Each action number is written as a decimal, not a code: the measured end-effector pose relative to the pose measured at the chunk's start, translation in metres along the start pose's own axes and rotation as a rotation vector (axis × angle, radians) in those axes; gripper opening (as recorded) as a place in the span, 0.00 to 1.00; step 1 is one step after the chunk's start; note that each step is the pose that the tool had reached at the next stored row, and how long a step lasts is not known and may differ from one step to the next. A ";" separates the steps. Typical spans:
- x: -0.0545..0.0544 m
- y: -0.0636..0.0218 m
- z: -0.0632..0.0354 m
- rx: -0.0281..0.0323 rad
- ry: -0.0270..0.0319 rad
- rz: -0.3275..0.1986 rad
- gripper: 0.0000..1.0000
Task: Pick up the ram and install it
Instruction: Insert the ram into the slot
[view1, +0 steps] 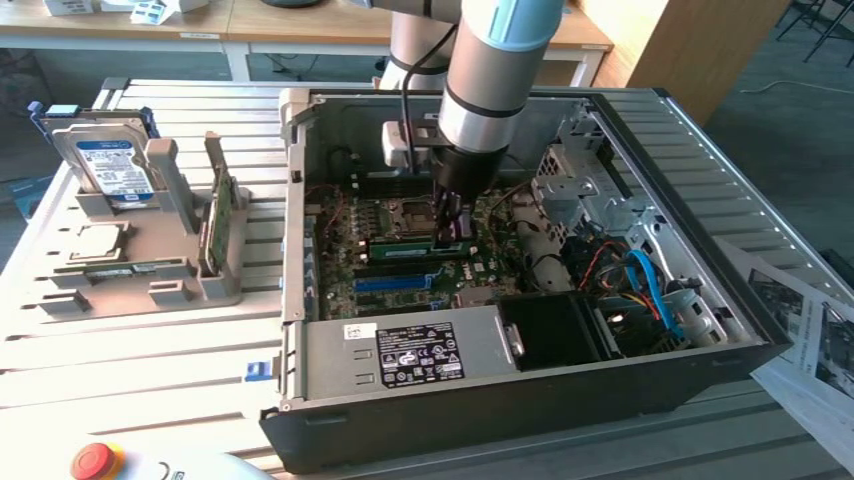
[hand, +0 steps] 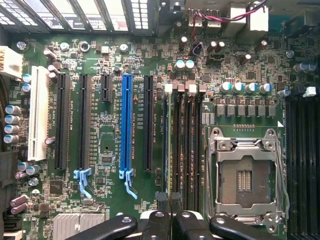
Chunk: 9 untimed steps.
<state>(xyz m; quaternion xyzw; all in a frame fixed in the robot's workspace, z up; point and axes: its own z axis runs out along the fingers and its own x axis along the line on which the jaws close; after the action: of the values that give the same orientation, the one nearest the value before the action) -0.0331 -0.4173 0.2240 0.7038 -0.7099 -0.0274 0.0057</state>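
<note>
**Holding the ram down at the memory slots**

Reaching down into the open computer case (view1: 400, 425), the arm has its claw (view1: 451, 225) low over the motherboard (view1: 350, 262). The claw is clenched on the ram (view1: 400, 247), which in the exterior view is a narrow green strip lying level just under the dark fingertips.

In the wrist view the claw (hand: 169, 220) has its two black fingers (hand: 159, 225) close together, and the ram (hand: 166, 150) runs away from them as a thin edge-on line. It lies along the memory slot nearest the black expansion slots. The other memory slots (hand: 192, 150) sit between it and the bare CPU socket (hand: 245, 180). Whether the stick is pressed fully home cannot be told. The long blue slot (hand: 126, 120) lies well to the side, its latch free.

Outside the case, toward the exterior view's left, a gray rack (view1: 174, 235) stands on the slatted table (view1: 134, 340). It holds a hard drive (view1: 110, 160) upright and another thin green board (view1: 218, 215) on edge. The power supply (view1: 400, 355) sits at the near wall of the case.
</note>
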 end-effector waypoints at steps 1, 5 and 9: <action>0.000 0.0000 0.0000 0.0000 0.0000 0.000 0.12; 0.000 -0.0001 0.0009 0.0002 -0.0005 0.000 0.12; 0.000 0.0000 0.0011 0.0000 0.0001 0.000 0.12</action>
<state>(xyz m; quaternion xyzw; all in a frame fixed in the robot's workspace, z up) -0.0331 -0.4173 0.2229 0.7037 -0.7099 -0.0273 0.0057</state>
